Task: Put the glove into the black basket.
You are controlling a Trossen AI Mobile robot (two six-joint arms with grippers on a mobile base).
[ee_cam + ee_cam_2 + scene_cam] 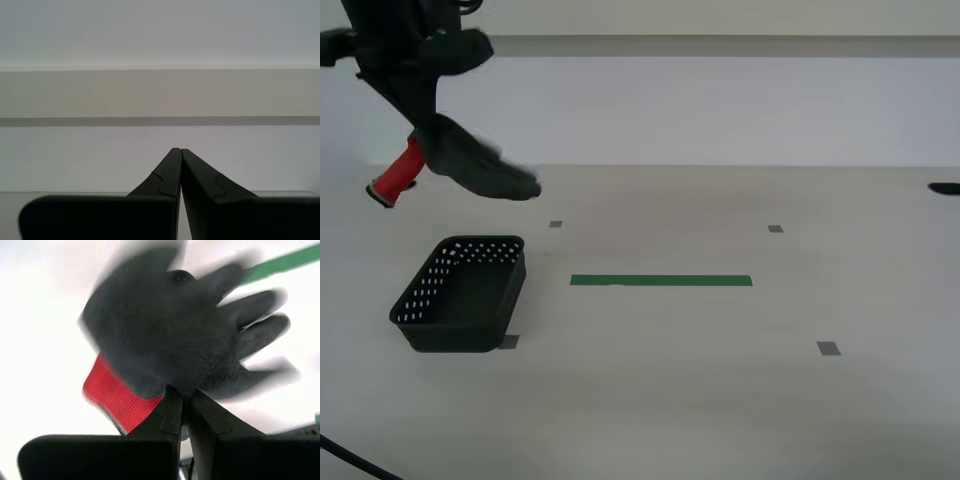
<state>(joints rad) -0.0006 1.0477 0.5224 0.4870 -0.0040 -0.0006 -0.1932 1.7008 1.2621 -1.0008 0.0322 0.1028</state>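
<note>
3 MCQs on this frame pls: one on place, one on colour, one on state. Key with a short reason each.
1. Where is the glove?
A. inside the black basket
B. hanging in the air beyond the basket
C. lying on the green tape strip

2. What colour is the glove's cuff?
A. red
B. yellow
C. white

3. What is my first claw doing?
A. shut on the glove
B. wide open over the basket
C. shut on nothing

Key: 1 B, my second claw holds it up, clear of the table, and the black basket has nothing in it. 2 A, red knit shows in the exterior and second wrist views. 3 C, its jaws meet with only the wall ahead.
</note>
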